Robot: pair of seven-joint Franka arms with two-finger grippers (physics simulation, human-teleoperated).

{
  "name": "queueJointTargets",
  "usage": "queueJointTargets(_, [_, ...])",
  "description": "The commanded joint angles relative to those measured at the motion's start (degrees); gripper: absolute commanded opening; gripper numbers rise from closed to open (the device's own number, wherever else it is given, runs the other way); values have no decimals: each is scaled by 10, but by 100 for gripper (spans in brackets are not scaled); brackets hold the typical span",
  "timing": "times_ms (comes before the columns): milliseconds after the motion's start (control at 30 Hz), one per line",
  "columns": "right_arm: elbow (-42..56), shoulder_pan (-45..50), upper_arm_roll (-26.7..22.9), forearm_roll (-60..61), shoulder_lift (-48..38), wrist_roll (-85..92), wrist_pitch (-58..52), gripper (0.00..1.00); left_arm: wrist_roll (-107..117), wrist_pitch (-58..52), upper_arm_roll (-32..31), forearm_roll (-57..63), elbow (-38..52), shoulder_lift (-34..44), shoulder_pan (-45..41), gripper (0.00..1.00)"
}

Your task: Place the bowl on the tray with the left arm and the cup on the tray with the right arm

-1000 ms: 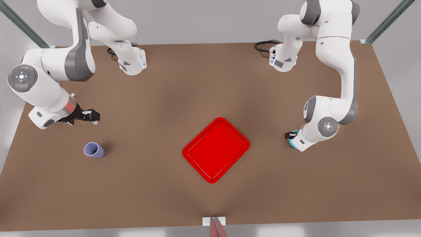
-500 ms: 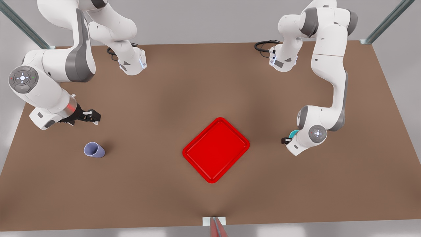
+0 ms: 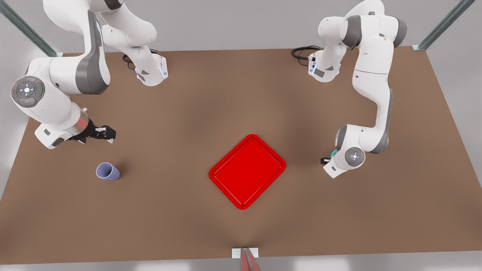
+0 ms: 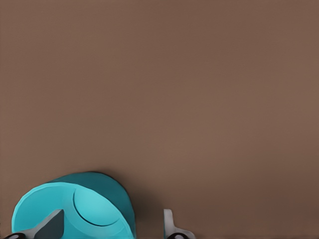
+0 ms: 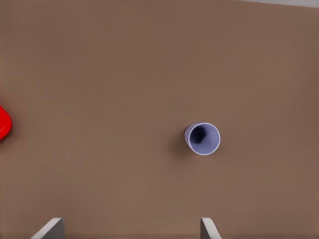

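The teal bowl [image 3: 333, 153] rests on the table at the front view's right, mostly hidden under my left arm's wrist. My left gripper [image 3: 326, 160] is low over it and open. In the left wrist view one fingertip [image 4: 52, 224] is over the inside of the bowl [image 4: 94, 204] and the other stands outside its rim. The lavender cup [image 3: 108, 171] stands upright at the front view's left. My right gripper [image 3: 108, 134] hovers open behind it, apart from it; the cup [image 5: 203, 139] sits ahead of the open right gripper [image 5: 129, 230]. The red tray [image 3: 241, 180] lies bare in the middle.
Both arm bases [image 3: 150, 73] stand at the table's far edge with cables beside them. A small white bracket [image 3: 244, 253] sits at the near edge. A corner of the tray [image 5: 2, 122] shows in the right wrist view. Brown tabletop surrounds the tray.
My left arm has sunk lower and shifted slightly toward the tray, covering most of the bowl. The right arm has barely moved. Cup and tray are where they were.
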State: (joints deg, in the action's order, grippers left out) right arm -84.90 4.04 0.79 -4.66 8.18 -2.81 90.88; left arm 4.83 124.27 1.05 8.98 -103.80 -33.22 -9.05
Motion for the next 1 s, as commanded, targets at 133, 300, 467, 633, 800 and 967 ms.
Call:
queueJointTargets(133, [0,0,0,0,1,0,1,100,9,-11,-1,10,-2,-12,-1,75])
queueJointTargets(300, [-1,0,0,0,1,0,1,100,20,-26,-2,8,-4,-11,-4,71])
queueJointTargets(467, [-1,0,0,1,1,0,0,100,19,-25,-1,8,-8,-19,0,70])
queueJointTargets(633, [-1,1,0,1,1,0,1,100,19,-26,-2,8,-8,-18,-1,23])
queueJointTargets(800, [-1,9,1,0,1,-14,0,100,19,-26,-2,8,-8,-18,0,23])
queueJointTargets(967, [-1,9,1,0,2,-14,1,100,19,-26,-2,8,-8,-18,0,21])
